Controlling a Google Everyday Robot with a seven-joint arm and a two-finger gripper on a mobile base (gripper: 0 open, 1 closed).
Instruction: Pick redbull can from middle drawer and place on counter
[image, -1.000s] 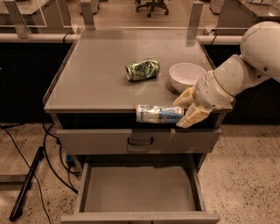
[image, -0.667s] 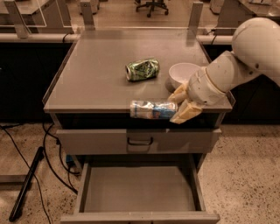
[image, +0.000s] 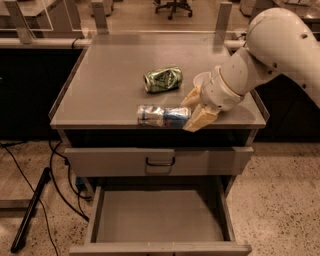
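Observation:
The redbull can (image: 160, 115), slim and silver-and-blue, lies sideways in my gripper (image: 192, 112) just above the front part of the counter (image: 110, 85). The gripper's tan fingers (image: 201, 119) are shut on the can's right end, and my white arm reaches in from the upper right. The middle drawer (image: 160, 220) stands pulled open below with a plain grey floor and nothing in it.
A dented green can (image: 162, 79) lies on its side in the middle of the counter. A white bowl (image: 201, 81) sits behind my wrist, partly hidden. A shut grey drawer front with a black loop handle (image: 160, 162) sits above the open drawer. Black cables (image: 30, 200) trail on the floor at left.
My gripper has carried the redbull can left and further back, from in front of the counter's front edge to over the counter surface.

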